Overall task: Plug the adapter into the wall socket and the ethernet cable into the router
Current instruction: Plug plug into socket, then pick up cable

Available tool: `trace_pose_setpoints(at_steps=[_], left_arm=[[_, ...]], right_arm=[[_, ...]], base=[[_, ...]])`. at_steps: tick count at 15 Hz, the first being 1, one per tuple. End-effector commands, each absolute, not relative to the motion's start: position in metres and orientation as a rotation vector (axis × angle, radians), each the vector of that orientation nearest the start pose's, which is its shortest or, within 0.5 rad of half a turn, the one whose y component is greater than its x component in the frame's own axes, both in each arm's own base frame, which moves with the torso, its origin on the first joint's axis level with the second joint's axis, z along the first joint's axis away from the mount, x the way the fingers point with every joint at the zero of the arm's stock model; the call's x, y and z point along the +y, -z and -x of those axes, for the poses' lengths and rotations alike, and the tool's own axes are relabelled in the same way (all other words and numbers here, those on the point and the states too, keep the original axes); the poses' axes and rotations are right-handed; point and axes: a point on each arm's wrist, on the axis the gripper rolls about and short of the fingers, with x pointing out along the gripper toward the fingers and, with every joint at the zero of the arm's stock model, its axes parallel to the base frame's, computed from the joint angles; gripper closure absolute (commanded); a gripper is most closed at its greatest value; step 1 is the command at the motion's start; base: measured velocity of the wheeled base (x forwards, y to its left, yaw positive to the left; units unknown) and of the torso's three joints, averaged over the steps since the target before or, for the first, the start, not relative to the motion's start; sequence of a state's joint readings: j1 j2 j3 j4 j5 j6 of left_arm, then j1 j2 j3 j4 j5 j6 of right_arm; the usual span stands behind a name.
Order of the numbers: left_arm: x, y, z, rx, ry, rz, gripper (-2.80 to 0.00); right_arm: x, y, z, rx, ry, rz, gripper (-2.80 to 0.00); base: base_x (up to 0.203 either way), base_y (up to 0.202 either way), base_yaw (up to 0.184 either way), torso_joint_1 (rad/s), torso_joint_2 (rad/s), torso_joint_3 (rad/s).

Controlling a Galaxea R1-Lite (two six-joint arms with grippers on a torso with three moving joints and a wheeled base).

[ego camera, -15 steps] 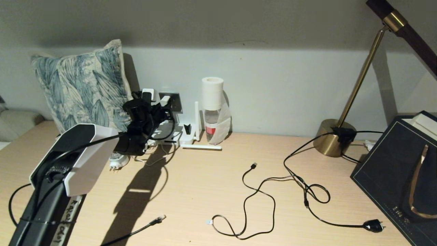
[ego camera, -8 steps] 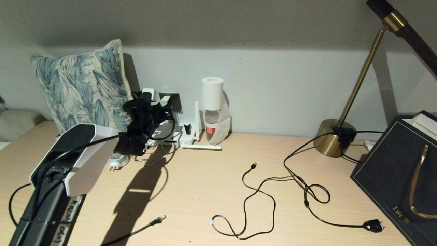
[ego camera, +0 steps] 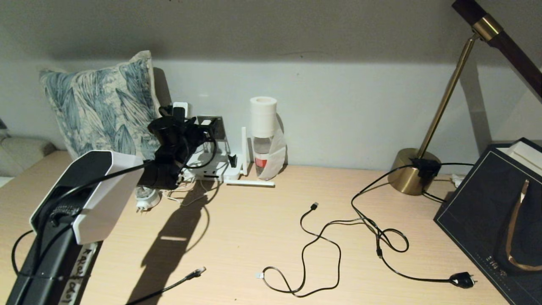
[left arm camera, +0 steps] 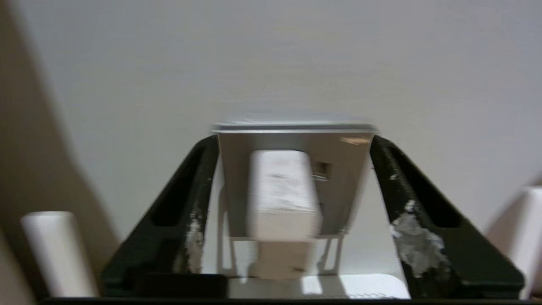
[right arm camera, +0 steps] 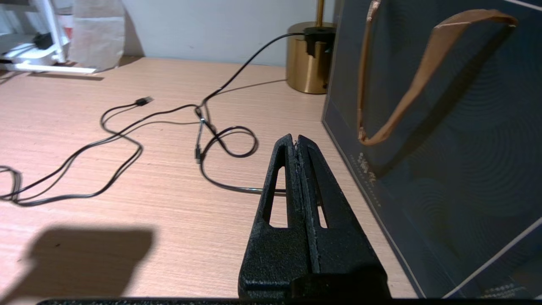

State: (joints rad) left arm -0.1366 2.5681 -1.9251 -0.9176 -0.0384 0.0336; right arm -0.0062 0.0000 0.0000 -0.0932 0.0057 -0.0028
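Head and wrist views, adapter stage. My left gripper (left arm camera: 292, 212) is raised at the wall socket (ego camera: 214, 127), its fingers (left arm camera: 178, 216) spread wide apart and standing clear on either side of the adapter (left arm camera: 284, 192). The adapter sits against the socket plate, squarely between my open fingers and directly ahead of them, with its long axis running from the plate out toward my wrist. Whether its prongs are fully home is hidden by the adapter body.

The router (ego camera: 211, 167) lies directly below the wall socket, against the wall, one antenna upright beside it. The ethernet cable (ego camera: 192, 273) lies well in front of the wall socket, near the table's front edge, its clear connector pointing away from me and to my right. Judged from this layout, the cable end is far nearer my left arm than my right.

My right gripper (right arm camera: 296, 146) is parked low, well to the right of the wall socket, beside a dark paper bag (right arm camera: 444, 127), its fingers pressed together on nothing.
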Motion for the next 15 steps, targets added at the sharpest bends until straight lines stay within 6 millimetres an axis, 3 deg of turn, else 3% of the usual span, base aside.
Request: trace_pose_setpoints(at_steps=[1, 5, 7, 9, 11, 13, 15], left_arm=[[-0.073, -0.143, -0.531, -0.292, 0.157, -0.018, -2.8], [-0.07, -0.137, -0.521, -0.339, 0.106, -0.01, -2.8], [-0.068, -0.138, -0.503, -0.323, 0.102, -0.011, -2.8], [-0.063, -0.18, -0.47, -0.369, 0.108, -0.008, -2.8], [-0.058, -0.219, -0.423, -0.375, 0.148, -0.023, -2.8], [-0.051, -0.231, -0.373, -0.288, 0.234, -0.106, -2.8], [-0.045, -0.226, -0.324, -0.138, 0.386, -0.219, -2.8]], right_arm=[[0.0, -0.075, 0.02, -0.057, 0.0, 0.003, 0.0], [0.0, -0.075, 0.02, -0.057, 0.0, 0.003, 0.0], [0.0, -0.075, 0.02, -0.057, 0.0, 0.003, 0.0], [0.0, -0.075, 0.02, -0.057, 0.0, 0.003, 0.0], [0.0, -0.075, 0.02, -0.057, 0.0, 0.003, 0.0], [0.0, -0.075, 0.02, -0.057, 0.0, 0.003, 0.0], [0.0, -0.075, 0.02, -0.057, 0.0, 0.003, 0.0]], base=[[0.0, 0.0, 0.0, 0.0, 0.0, 0.0], [0.0, 0.0, 0.0, 0.0, 0.0, 0.0], [0.0, 0.0, 0.0, 0.0, 0.0, 0.0], [0.0, 0.0, 0.0, 0.0, 0.0, 0.0], [0.0, 0.0, 0.0, 0.0, 0.0, 0.0], [0.0, 0.0, 0.0, 0.0, 0.0, 0.0], [0.0, 0.0, 0.0, 0.0, 0.0, 0.0]])
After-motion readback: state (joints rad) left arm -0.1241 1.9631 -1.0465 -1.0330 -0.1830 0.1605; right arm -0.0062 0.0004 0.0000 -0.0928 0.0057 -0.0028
